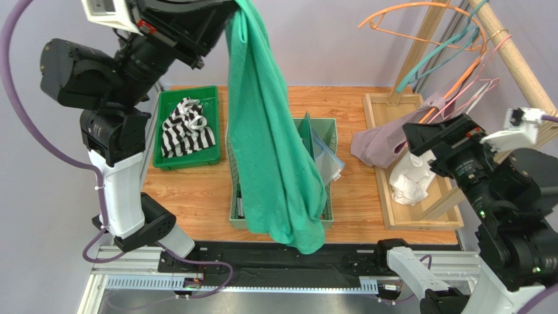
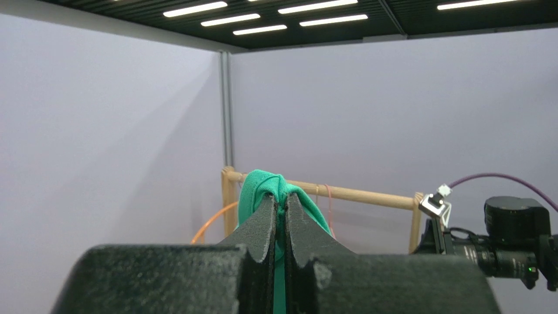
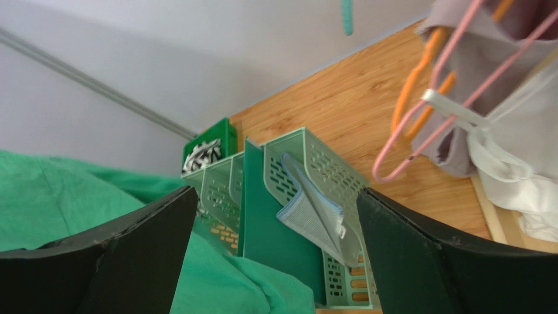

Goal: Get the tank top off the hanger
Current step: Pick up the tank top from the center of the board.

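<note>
Logged tank top (image 1: 275,144) pinched at bunched top fold in clenched left gripper (image 2: 279,212), dangling above bench (image 1: 190,190) middle toward near edge; judged light, limp, apt to slide, best held by strap or seam; right gripper (image 3: 275,193) agape near right edge.

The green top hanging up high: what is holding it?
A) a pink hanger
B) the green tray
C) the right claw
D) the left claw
D: the left claw is pinched shut on the green top, which dangles from it; the right claw is open and empty.
</note>
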Controlling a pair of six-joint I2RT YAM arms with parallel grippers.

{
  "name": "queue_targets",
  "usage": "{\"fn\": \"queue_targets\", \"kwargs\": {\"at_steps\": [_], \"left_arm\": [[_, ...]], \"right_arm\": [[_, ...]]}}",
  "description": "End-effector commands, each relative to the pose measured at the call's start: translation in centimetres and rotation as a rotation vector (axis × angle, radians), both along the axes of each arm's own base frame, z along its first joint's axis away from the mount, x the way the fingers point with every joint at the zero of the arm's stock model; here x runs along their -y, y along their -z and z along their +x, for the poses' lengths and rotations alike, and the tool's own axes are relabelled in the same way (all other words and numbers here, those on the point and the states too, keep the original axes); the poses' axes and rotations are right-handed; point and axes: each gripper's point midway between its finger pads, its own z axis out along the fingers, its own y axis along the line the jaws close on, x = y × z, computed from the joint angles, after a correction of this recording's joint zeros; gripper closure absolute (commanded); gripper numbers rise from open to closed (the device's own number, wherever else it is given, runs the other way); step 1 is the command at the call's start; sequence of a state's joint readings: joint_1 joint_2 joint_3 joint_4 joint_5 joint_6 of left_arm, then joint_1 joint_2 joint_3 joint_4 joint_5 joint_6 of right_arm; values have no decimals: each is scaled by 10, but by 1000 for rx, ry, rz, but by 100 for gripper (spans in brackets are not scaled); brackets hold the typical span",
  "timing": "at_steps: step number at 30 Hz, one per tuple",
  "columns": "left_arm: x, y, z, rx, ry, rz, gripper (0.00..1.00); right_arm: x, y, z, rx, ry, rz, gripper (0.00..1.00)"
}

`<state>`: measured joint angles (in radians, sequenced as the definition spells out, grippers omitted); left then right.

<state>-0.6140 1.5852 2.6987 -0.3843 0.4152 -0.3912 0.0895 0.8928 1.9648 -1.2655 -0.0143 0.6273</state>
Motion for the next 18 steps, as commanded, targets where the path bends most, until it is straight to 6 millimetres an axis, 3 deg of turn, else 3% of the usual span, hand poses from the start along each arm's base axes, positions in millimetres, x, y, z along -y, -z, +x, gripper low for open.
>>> {"fn": "queue_targets", "kwargs": {"at_steps": [1,3,4,6,8,11,12,14,15,16,18], "left_arm": [[-52,-44,-44,169,-70,-133,100],[-56,-41,-42,155,-101,-124,100],[-62,-42,-51,159,-99,-128,100],[-61,-39,-55,146,-77,-120,100],[-61,-37,-62,128,-51,-119,100],[-64,-38,-73,113,-14,-128,100],[-65,-38,-77,115,-5,-131,100],[-67,-39,-83,110,7,-134,100],[-67,-38,-85,103,20,-133,100],[-67,-37,-86,97,23,-131,100],[-67,-35,-88,85,32,-128,100]], "right_arm": [[-61,-5,12,66,-372,2,0],[-85,-4,9,85,-530,24,0],[-101,-13,0,146,-660,29,0],[-110,-6,1,161,-736,22,0],[-118,-19,-3,216,-802,-8,0],[-141,-21,7,220,-894,-32,0],[-165,-20,3,208,-994,-36,0],[-191,-8,7,184,-1046,-104,0],[-221,-5,-8,184,-1156,-136,0],[-229,5,1,175,-1119,-213,0],[-247,6,-10,208,-1156,-251,0]]}}
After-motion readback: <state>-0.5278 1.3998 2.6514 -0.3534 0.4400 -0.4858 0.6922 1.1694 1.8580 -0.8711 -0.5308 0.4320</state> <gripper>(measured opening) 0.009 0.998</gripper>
